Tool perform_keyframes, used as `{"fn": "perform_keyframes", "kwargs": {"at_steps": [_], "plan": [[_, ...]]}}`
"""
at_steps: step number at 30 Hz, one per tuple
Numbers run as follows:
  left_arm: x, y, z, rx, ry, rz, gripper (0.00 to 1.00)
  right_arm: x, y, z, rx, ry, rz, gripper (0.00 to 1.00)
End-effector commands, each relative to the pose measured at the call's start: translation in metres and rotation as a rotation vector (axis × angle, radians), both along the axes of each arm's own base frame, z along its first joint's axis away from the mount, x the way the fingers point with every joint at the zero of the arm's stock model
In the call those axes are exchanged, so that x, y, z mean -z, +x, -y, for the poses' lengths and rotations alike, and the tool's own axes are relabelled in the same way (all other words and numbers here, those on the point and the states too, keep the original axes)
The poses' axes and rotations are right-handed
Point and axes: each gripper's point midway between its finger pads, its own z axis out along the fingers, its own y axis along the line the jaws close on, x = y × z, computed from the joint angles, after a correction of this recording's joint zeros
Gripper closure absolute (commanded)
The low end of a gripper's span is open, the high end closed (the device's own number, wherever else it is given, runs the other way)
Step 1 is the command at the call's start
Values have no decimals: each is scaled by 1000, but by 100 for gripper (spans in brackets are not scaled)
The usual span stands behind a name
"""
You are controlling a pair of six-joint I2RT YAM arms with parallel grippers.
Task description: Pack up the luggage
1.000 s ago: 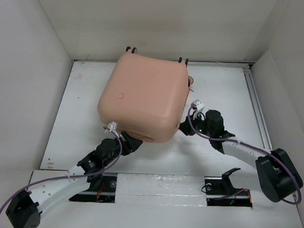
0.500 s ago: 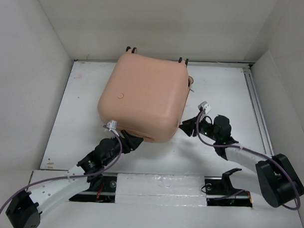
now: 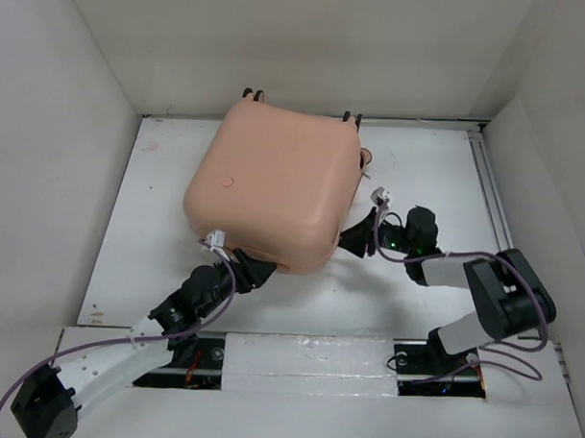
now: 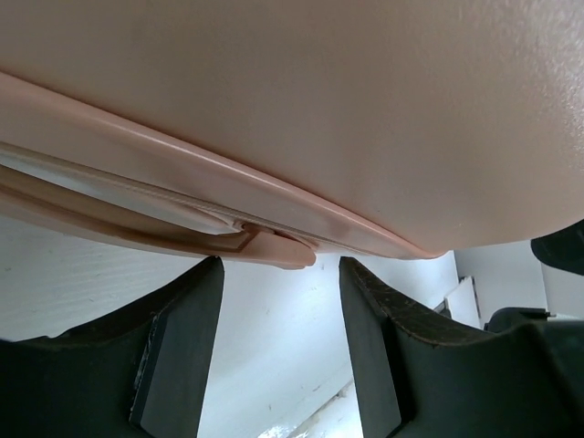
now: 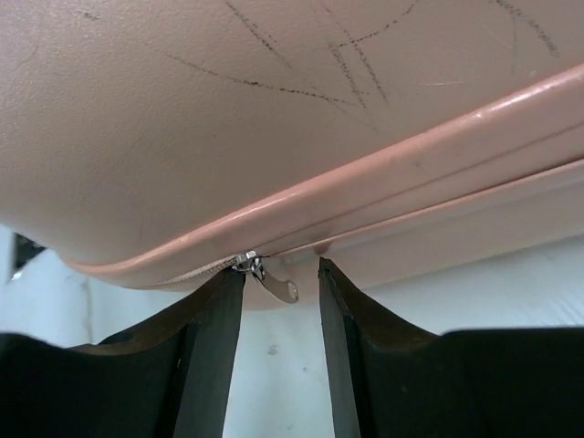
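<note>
Luggage (image 3: 274,194), shut and lying flat, sits toward the far edge of the counter (image 3: 429,166), a little left of its middle. At the middle of the case's near side the left gripper (image 4: 281,297) is half open under the seam lip (image 4: 265,248), holding nothing. At the near-right corner the right gripper (image 5: 278,306) has its jaws parted narrowly on either side of the zipper pull (image 5: 276,285), not yet pinching it. The shell looks stiff, smooth and probably slick, and light enough to skid when pushed. The rounded faces give no purchase, so the pull and the seam lip are the likely holds, with one arm bracing.
</note>
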Motion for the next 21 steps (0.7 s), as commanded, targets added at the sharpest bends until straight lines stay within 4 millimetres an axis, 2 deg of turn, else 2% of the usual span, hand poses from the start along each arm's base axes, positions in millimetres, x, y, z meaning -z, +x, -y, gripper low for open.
{"fn": "perform_keyframes", "kwargs": {"at_steps": [1, 2, 3, 4, 5, 7, 12, 13, 15, 16, 17, 18, 19, 20, 21], "plan": [[16, -1, -4, -6, 30, 7, 51, -55, 1, -20, -177, 128, 203, 55], [16, -1, -4, -6, 30, 7, 51, -57, 1, -22, -198, 144, 212, 64], [15, 0, -4, -6, 31, 6, 51, -50, 0, -24, -208, 162, 155, 72], [15, 0, -4, -6, 31, 6, 52, -57, -1, -24, -213, 185, 215, 80], [12, 1, -3, -6, 25, 12, 52, -54, -3, -24, -214, 193, 203, 92], [15, 0, -3, -6, 31, 6, 57, -47, -2, -24, -202, 203, 181, 100], [13, 5, -4, -24, 36, 8, 65, -33, -6, -19, -150, 214, 121, 100], [13, 5, -3, -24, 35, 9, 66, -37, -7, -18, -139, 218, 130, 100], [6, 10, -2, -32, 27, 34, 68, -29, -12, -17, -99, 212, 76, 100], [5, 10, -1, -33, 23, 38, 68, -34, -16, -17, -85, 211, 83, 100], [-1, 14, 2, -30, 21, 55, 68, -31, -16, -17, -62, 190, 88, 100], [0, 15, 1, -38, 25, 55, 68, -11, -18, -20, -16, 139, -5, 100], [-9, 19, 5, -39, 13, 67, 69, -3, -22, -23, -4, 98, -28, 100], [-5, 23, 5, -45, 42, 60, 69, -10, -24, -28, 3, 55, 34, 100], [-11, 26, 8, -44, 36, 79, 69, 15, -35, -29, 19, -40, -73, 100]]}}
